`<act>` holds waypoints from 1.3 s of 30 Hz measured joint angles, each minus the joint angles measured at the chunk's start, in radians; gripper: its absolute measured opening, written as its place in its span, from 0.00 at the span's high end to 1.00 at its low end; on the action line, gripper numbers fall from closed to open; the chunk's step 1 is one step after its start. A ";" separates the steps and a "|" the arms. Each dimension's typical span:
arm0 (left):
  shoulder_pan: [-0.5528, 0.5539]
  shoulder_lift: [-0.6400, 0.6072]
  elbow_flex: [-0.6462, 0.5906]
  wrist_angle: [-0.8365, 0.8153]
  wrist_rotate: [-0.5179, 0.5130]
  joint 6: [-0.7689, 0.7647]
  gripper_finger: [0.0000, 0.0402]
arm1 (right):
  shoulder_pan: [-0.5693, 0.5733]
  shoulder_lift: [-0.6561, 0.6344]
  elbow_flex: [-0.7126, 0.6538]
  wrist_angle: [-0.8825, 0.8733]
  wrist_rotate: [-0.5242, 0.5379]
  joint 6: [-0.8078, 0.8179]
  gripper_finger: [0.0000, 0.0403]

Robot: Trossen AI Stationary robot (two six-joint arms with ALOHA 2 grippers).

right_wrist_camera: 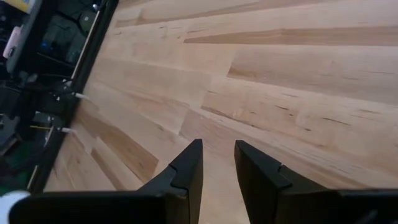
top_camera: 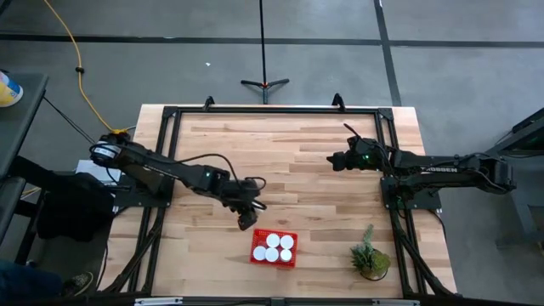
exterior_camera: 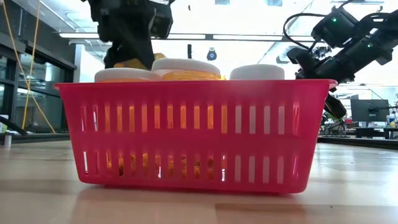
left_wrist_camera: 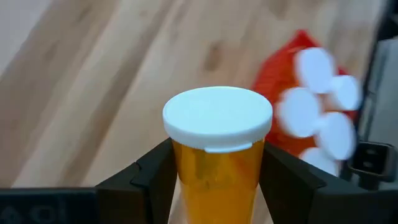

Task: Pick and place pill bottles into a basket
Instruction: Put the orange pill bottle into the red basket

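Nearest the low camera: red mesh basket (exterior_camera: 193,134) is sitting on the wood tabletop (exterior_camera: 199,202), near the front edge in the high view, at centre, left of the potted plant (top_camera: 371,255). Low sides, vertical slots, amber showing through them.

Inside the basket: pill bottles (top_camera: 274,247), five white caps visible from above, packed touching each other. Caps are poking just above the rim in the low view; bodies are orange-amber.

Left arm is reaching in from the left side, elbow bent, with the left hand (top_camera: 247,219) hanging just beside the basket's back-left corner, off the tabletop. It is grasping a sixth bottle (left_wrist_camera: 217,155) upright: both dark fingers (left_wrist_camera: 149,180) are pressing the amber body below the round white cap. The basket is showing just beyond it in the left wrist view, blurred.

Right arm is waiting further back on the right side, stretched in from the right edge, with the right hand (top_camera: 337,159) well apart from the basket. Right wrist view: fingers (right_wrist_camera: 186,171) are standing slightly parted with a narrow gap, nothing between them, bare wood planks below.

Tabletop is pale wood planking inside a black frame. Beyond it: grey floor, a yellow cable (top_camera: 81,76) and a black stand (top_camera: 263,82) behind the tabletop. Low view is looking into a bright room with ceiling lights and windows at left.
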 joint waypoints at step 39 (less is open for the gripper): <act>-0.307 0.000 -0.149 0.610 -0.422 0.102 0.42 | 0.000 0.000 0.000 0.001 0.004 0.021 0.79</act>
